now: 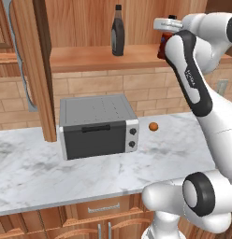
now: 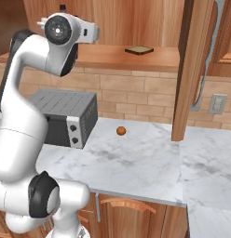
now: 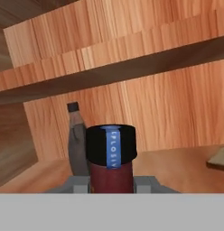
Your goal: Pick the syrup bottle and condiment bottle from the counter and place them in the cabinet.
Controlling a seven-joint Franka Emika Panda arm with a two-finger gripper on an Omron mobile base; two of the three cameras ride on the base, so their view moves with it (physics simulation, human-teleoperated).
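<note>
The syrup bottle [image 1: 118, 32], dark with a long neck, stands upright on the cabinet shelf [image 1: 90, 58]. My gripper [image 1: 163, 39] is up at shelf height to its right, shut on the small dark-red condiment bottle [image 1: 162, 49]. In the hand view the condiment bottle [image 3: 111, 153], with its black cap and blue label strip, sits between my grey fingers [image 3: 75, 184], and my gripper [image 3: 111, 185] closes around its body. The syrup bottle [image 3: 77, 140] stands just behind it to the left. The condiment bottle's base is hidden, so I cannot tell whether it touches the shelf [image 3: 177, 167].
A slice of bread [image 2: 139, 49] lies on the shelf to the right. On the marble counter [image 1: 90, 172] stand a grey toaster oven [image 1: 97, 126] and a small orange ball [image 1: 154, 126]. An open cabinet door [image 1: 40, 70] hangs at the left.
</note>
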